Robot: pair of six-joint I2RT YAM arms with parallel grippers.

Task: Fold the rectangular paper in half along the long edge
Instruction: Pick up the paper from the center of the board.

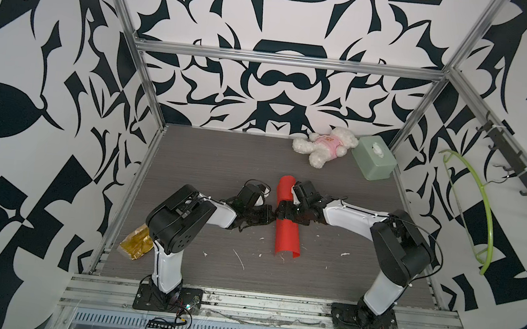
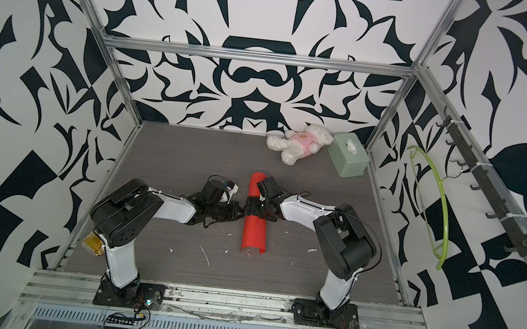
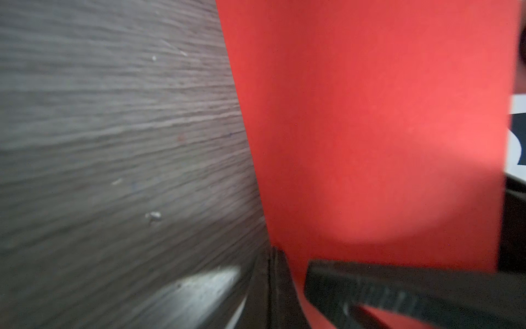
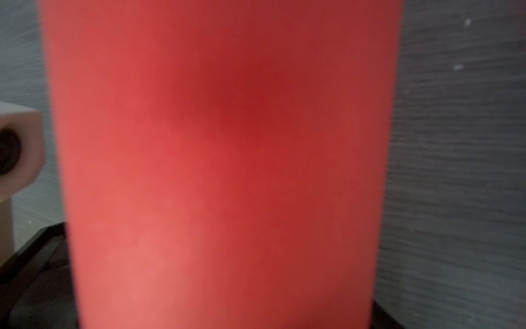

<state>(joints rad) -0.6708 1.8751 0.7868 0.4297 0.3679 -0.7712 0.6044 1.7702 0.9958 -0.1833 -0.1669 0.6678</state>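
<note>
Paper: the rectangular paper [image 1: 285, 238] lies mid-table, curled over into a long arch, and both grippers meet at its middle.
Left gripper: the left gripper [image 1: 271, 218] is clamped tight on the paper's side edge; in the left wrist view the red sheet runs up between its fingers [image 3: 398, 287].
Right gripper: the right gripper [image 1: 284, 210] sits on top of the curl, nose to nose with the left one. Red fills its wrist view and the fingers are hidden, but it is wide open.
Around: a white plush bear [image 1: 325, 143] and a pale green box [image 1: 374, 159] lie well beyond the right gripper, by the back wall. A gold wrapper [image 1: 136, 242] lies just outside the left arm. White scraps [image 1: 239, 259] lie back toward the arm bases.
In the way: each gripper crowds the other.
Room: bare table [image 1: 215, 163] opens beyond the left gripper to the back edge.
</note>
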